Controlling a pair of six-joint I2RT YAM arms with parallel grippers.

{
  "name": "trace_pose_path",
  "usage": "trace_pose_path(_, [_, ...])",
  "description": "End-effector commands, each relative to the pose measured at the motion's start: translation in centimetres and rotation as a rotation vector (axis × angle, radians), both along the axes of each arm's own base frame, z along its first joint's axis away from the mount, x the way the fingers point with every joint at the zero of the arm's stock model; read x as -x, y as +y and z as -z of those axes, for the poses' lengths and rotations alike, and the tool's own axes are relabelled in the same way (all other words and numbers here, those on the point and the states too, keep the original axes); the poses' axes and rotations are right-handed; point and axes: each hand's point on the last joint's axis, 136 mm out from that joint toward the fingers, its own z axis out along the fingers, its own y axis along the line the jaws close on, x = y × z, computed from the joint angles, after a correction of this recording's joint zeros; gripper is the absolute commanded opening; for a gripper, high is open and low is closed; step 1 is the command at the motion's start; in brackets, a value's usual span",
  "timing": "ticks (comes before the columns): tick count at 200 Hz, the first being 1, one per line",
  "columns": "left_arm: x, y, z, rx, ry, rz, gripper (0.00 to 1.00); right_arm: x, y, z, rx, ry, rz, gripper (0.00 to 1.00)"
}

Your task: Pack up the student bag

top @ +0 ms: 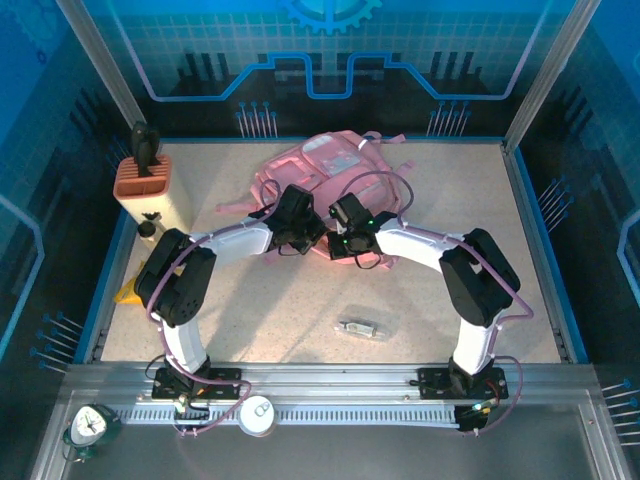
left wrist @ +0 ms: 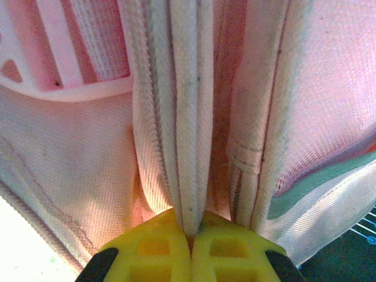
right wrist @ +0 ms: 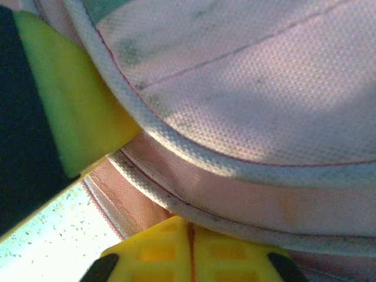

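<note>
The student bag is a soft pink backpack with white trim, lying flat at the back middle of the table. Both arms reach in to its near edge. My left gripper is shut, and in the left wrist view its yellow fingers pinch a fold of the bag's white-trimmed fabric. My right gripper sits close beside it, also shut. In the right wrist view a thin edge of pink fabric is caught between its yellow fingertips, under the bag's piped seam. The left gripper's yellow finger shows at the left.
A cream and orange holder with a dark tool in it stands at the back left. A yellow object lies by the left wall. A clear packet lies on the table in front of the arms. A small clock and a white disc sit on the near rail.
</note>
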Motion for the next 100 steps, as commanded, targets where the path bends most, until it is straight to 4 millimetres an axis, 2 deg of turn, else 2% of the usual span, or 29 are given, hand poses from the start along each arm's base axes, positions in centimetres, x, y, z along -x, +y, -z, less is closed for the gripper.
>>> trace_pose_path(1, [-0.5, -0.2, -3.2, 0.018, -0.083, 0.004, 0.00, -1.0, -1.4, -1.8, 0.036, -0.064, 0.015, 0.00])
trace_pose_path(18, [-0.7, 0.8, -3.8, -0.007, -0.096, 0.000, 0.00, -0.5, -2.4, -2.4, 0.068, -0.063, 0.012, 0.00])
trace_pose_path(32, [-0.9, 2.7, -3.9, -0.033, -0.087, -0.023, 0.00, 0.2, -3.5, -2.6, 0.102, -0.056, 0.020, 0.00])
trace_pose_path(84, [-2.9, 10.7, -6.6, -0.054, -0.132, -0.070, 0.00, 1.5, -11.7, -3.7, 0.216, -0.047, 0.155, 0.00])
trace_pose_path(100, [-4.4, 11.9, -8.1, -0.049, -0.190, -0.053, 0.00, 1.6, -12.3, -4.5, 0.253, -0.081, 0.141, 0.00])
